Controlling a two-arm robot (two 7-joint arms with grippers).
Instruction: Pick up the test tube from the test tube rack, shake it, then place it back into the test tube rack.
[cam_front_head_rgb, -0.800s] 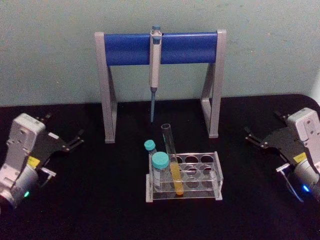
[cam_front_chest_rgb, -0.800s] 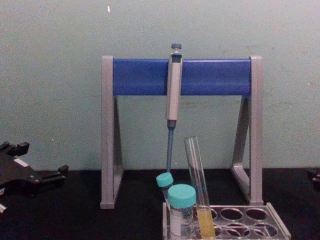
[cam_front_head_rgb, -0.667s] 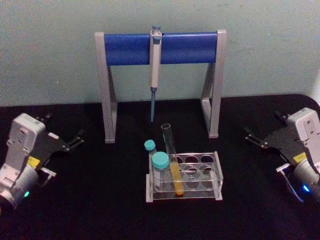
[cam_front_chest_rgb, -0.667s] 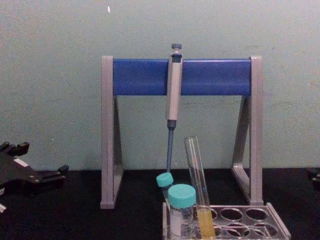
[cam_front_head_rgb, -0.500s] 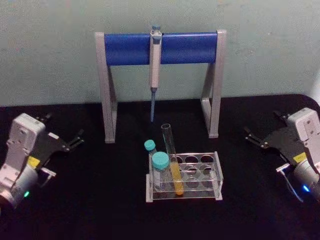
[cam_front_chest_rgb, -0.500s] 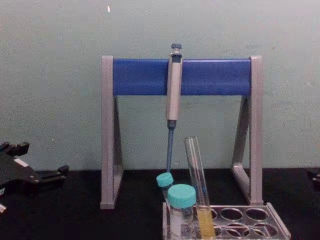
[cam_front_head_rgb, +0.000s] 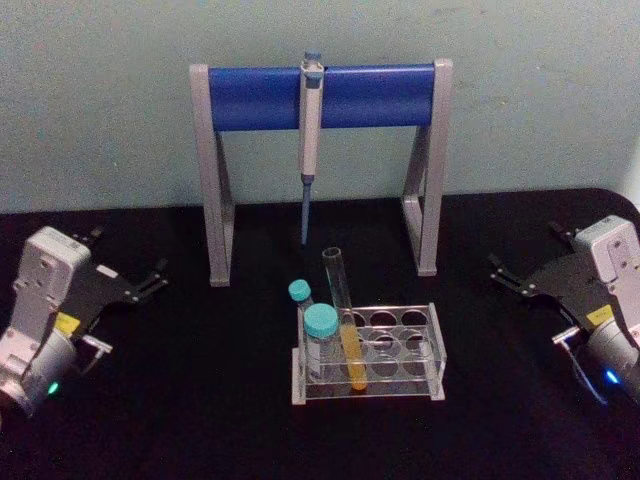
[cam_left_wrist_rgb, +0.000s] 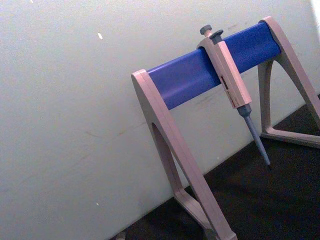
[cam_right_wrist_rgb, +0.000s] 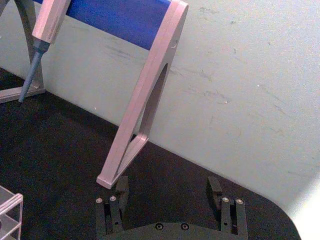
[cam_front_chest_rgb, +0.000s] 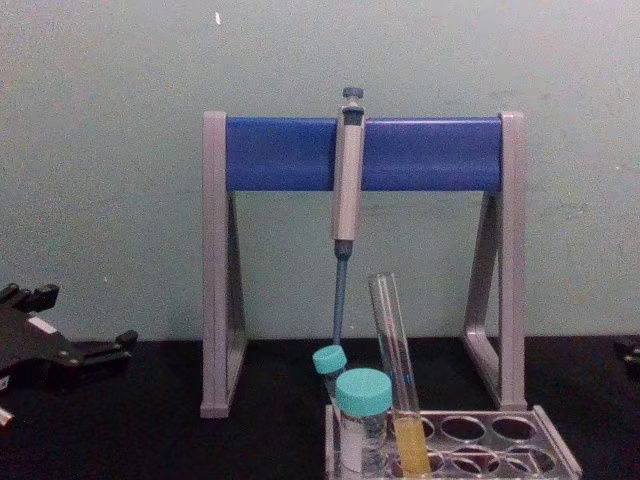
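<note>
The test tube (cam_front_head_rgb: 344, 315), a long clear tube with yellow-orange liquid at its bottom, stands tilted in the left part of the test tube rack (cam_front_head_rgb: 432, 352) at the table's middle. The chest view shows the test tube (cam_front_chest_rgb: 393, 360) rising above the rack (cam_front_chest_rgb: 553, 441). My left gripper (cam_front_head_rgb: 126, 256) rests at the far left, open and holding nothing, well apart from the rack. It also shows at the left edge in the chest view (cam_front_chest_rgb: 82, 322). My right gripper (cam_front_head_rgb: 527, 254) rests at the far right, its fingers (cam_right_wrist_rgb: 119, 189) spread wide and holding nothing.
A tall grey-legged stand with a blue crossbar (cam_front_head_rgb: 320, 95) stands behind the rack, and a grey-blue pipette (cam_front_head_rgb: 309, 140) hangs from it. Two teal-capped tubes (cam_front_head_rgb: 321, 335) stand in the rack's left end. Bare black table lies between each gripper and the rack.
</note>
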